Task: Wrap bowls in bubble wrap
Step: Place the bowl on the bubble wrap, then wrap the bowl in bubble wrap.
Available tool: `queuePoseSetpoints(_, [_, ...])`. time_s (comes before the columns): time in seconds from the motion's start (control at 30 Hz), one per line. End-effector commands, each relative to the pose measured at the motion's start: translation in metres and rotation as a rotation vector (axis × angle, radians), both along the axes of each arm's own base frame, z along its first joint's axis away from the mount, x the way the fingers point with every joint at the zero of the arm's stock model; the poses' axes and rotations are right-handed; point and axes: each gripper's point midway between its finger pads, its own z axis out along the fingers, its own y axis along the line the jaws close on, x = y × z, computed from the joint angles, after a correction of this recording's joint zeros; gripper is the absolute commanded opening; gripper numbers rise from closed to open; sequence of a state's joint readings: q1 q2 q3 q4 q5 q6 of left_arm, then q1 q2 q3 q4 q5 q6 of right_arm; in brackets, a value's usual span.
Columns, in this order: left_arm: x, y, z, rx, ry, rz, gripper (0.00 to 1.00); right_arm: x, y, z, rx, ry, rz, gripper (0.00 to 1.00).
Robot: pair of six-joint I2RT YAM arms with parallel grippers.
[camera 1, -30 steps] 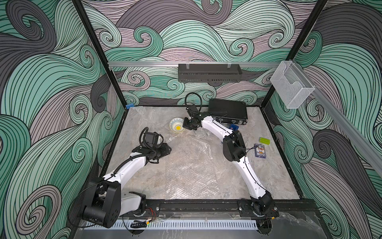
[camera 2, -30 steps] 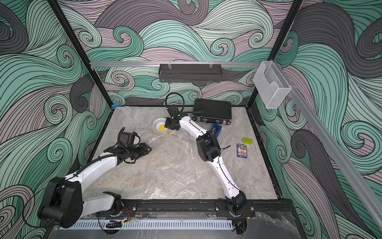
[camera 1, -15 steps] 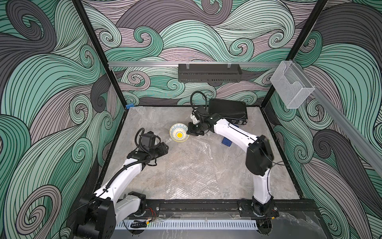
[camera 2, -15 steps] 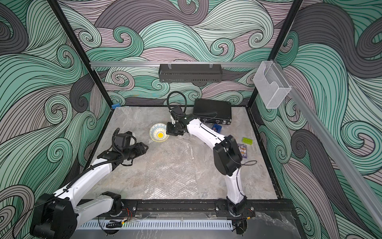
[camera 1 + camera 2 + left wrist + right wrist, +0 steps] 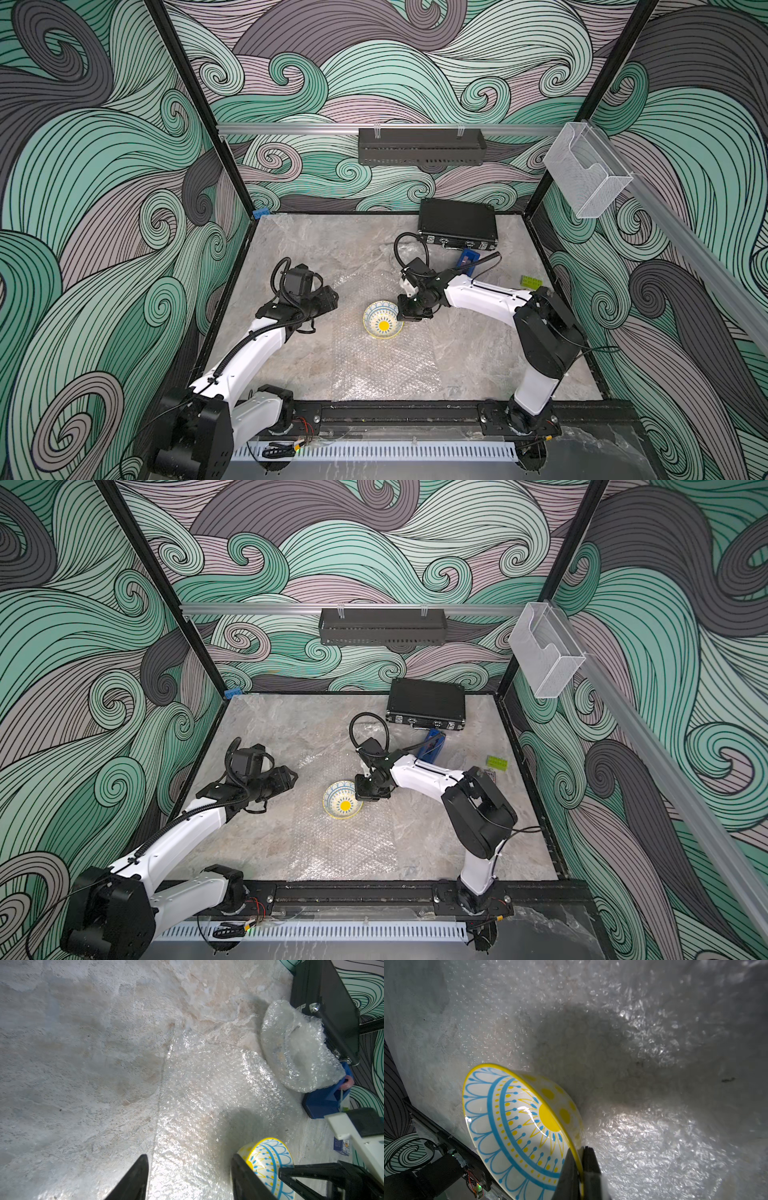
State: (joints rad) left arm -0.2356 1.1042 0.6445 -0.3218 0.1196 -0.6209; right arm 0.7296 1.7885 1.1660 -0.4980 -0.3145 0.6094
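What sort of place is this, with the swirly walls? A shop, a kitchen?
Probably a robot practice booth, not a kitchen: a left arm and right arm bolted to a black rail, a tabletop boxed in by patterned walls, and a bowl and bubble wrap as props.

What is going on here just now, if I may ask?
The right gripper is shut on the rim of a yellow-centred bowl, holding it tilted over a flat sheet of bubble wrap. The left gripper hangs open beside it, holding nothing. A bubble-wrapped bundle lies near the black case at the back.
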Motion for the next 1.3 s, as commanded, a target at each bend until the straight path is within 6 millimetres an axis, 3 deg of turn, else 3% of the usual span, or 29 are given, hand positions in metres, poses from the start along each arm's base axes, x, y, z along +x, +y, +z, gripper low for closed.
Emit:
queuePoseSetpoints(0.0, [-0.001,0.006,-0.007,0.020,0.022,0.015,0.62,0.010,0.016,0.006,0.071,-0.038,0.010,0.00])
queuePoseSetpoints(0.27, [0.008,0.004,-0.013,0.031,0.033,0.009,0.65,0.011,0.015,0.004,0.057,-0.051,0.024,0.03])
queuePoseSetpoints(0.43, [0.030,0.015,-0.019,0.068,0.053,0.058,0.68,0.007,0.017,-0.002,0.052,-0.051,0.048,0.26])
queuePoseSetpoints(0.57, [0.059,0.009,-0.018,0.060,0.060,0.063,0.69,0.010,0.014,0.013,0.047,-0.098,0.071,0.47])
queuePoseSetpoints(0.7, [0.091,0.011,-0.037,0.064,0.106,0.075,0.71,0.014,0.002,0.034,0.029,-0.173,0.061,0.60])
queuePoseSetpoints(0.9, [0.124,0.015,-0.083,0.045,0.212,0.063,0.71,0.010,-0.010,0.055,0.075,-0.200,0.048,0.61])
queuePoseSetpoints(1.0, [0.134,0.014,-0.096,0.010,0.233,0.054,0.69,0.007,-0.015,0.062,0.092,-0.210,0.048,0.61])
queuePoseSetpoints(1.1, [0.139,0.003,-0.102,-0.046,0.229,0.011,0.61,0.006,-0.021,0.067,0.104,-0.221,0.039,0.61])
queuePoseSetpoints(1.2, [0.137,-0.011,-0.105,-0.119,0.221,-0.036,0.44,0.008,-0.027,0.072,0.112,-0.228,0.023,0.61])
queuePoseSetpoints(1.27, [0.130,-0.015,-0.105,-0.143,0.223,-0.049,0.44,0.009,-0.031,0.073,0.114,-0.234,0.015,0.61])
